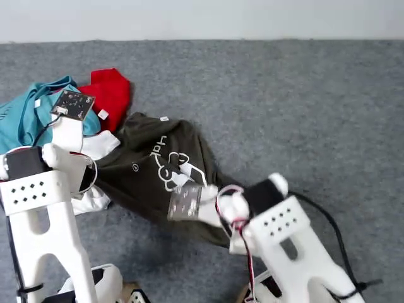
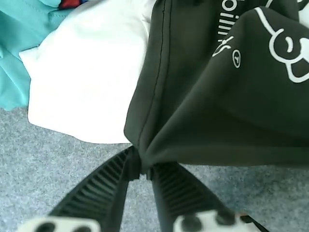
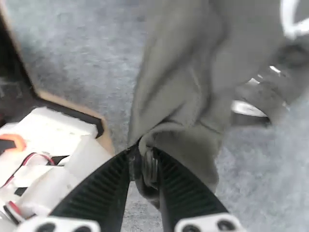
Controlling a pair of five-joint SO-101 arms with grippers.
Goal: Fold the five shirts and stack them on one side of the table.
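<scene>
The dark shirt (image 1: 146, 180) lies between the arms, with the left end effector (image 2: 141, 166) and right end effector (image 3: 144, 159) each pinching its edge.

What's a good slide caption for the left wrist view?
Left gripper pinching an edge of the dark shirt, white shirt lying beside it.

Dark shirt (image 1: 151, 170): I am seeing soft matt cloth, with a white print lying flat and smooth on it.
White shirt (image 2: 87, 72): I am seeing plain, smooth, matt cloth.
Teal shirt (image 1: 25, 113): I am seeing thin cloth, possibly giving off a slight sheen.
Red shirt (image 1: 110, 91): I am seeing matt cloth.
Table cover (image 1: 303, 113): I am looking at grey, rough, felt-like carpet.
Left gripper (image 2: 140, 166): I am seeing black ribbed matt plastic.
Right gripper (image 3: 143, 162): I am seeing the same ribbed black plastic.
Arm shells (image 1: 38, 208): I am seeing smooth white plastic.
</scene>
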